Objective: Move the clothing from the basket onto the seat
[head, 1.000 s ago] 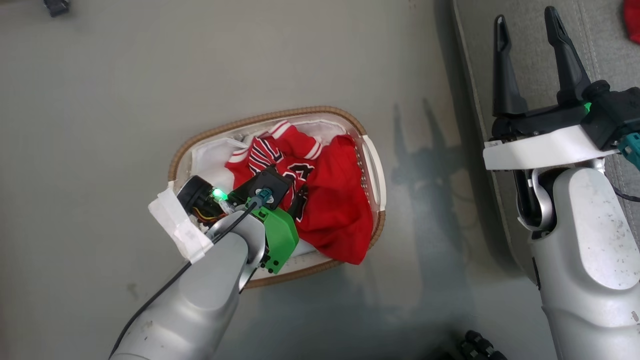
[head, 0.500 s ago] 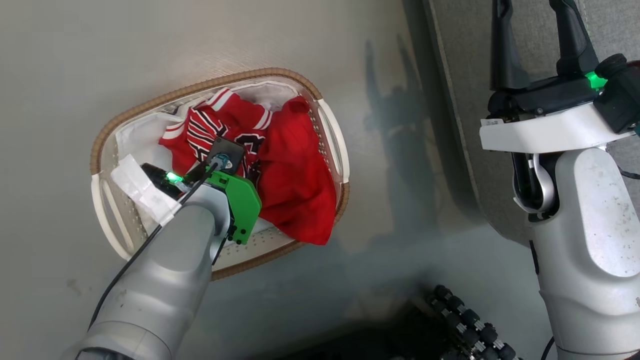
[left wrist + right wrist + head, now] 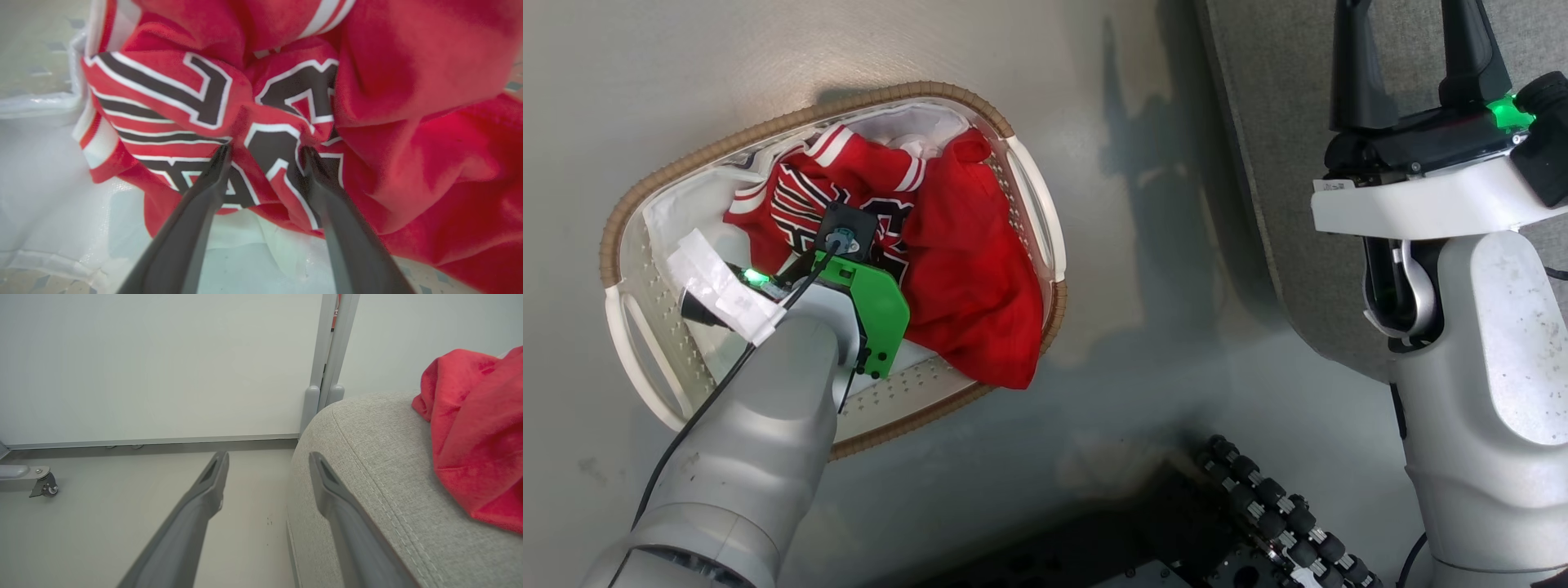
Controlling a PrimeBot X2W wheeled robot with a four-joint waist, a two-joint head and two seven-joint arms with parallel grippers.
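The white basket (image 3: 768, 126) with a brown woven rim stands on the floor at the left. In it lie a red jersey (image 3: 792, 192) with black-and-white lettering and a plain red piece (image 3: 972, 286) that hangs over the near rim. My left arm reaches down into the basket. In the left wrist view my left gripper (image 3: 265, 151) is open, its fingertips pressed into the jersey (image 3: 163, 94) with a fold of it between them. My right gripper (image 3: 1411, 16) hangs open over the edge of the grey seat (image 3: 1274, 122). Another red garment (image 3: 478, 428) lies on the seat (image 3: 367, 457).
A white liner sheet (image 3: 678, 212) covers the basket's bottom. My base with black rollers (image 3: 1258, 506) sits at the lower edge. Bare grey floor separates basket and seat. The right wrist view holds a pale wall, a grey post (image 3: 327, 355) and a caster (image 3: 45, 488).
The head camera has moved, so basket and seat sit further left and higher. My left arm has lowered in the basket onto the jersey. The right gripper stays open by the seat.
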